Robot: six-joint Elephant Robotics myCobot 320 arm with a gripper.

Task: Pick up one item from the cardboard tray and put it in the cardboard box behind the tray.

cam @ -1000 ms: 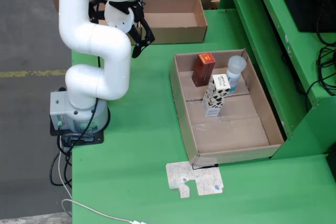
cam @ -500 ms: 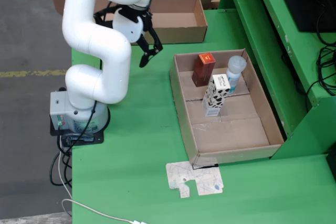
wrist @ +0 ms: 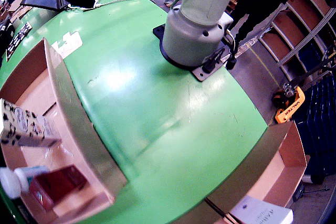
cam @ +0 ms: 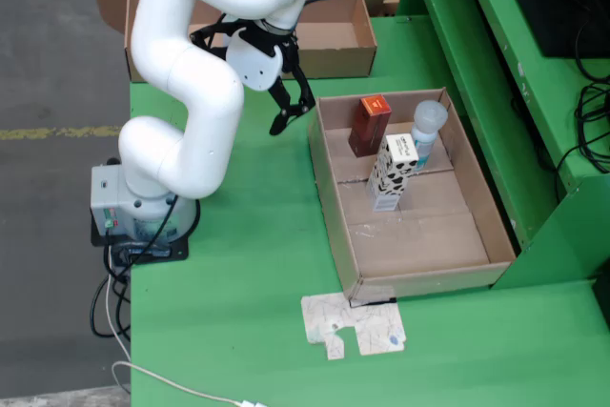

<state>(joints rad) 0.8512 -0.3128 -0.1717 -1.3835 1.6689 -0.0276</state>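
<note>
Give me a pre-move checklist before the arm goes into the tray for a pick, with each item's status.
1. Gripper empty: ok, nothing between its fingers.
2. Jaws parted enough for a pick: ok, they are spread wide apart.
3. Gripper clear of the tray wall: ok, it hangs just outside the left wall in the fixed view.
4. Items upright and reachable: ok; red box, patterned carton and white-capped bottle all stand in the tray.
5. Spacing between items: not ok, carton and bottle stand close together.
6. Destination box open: ok; one white item shows in it.
</note>
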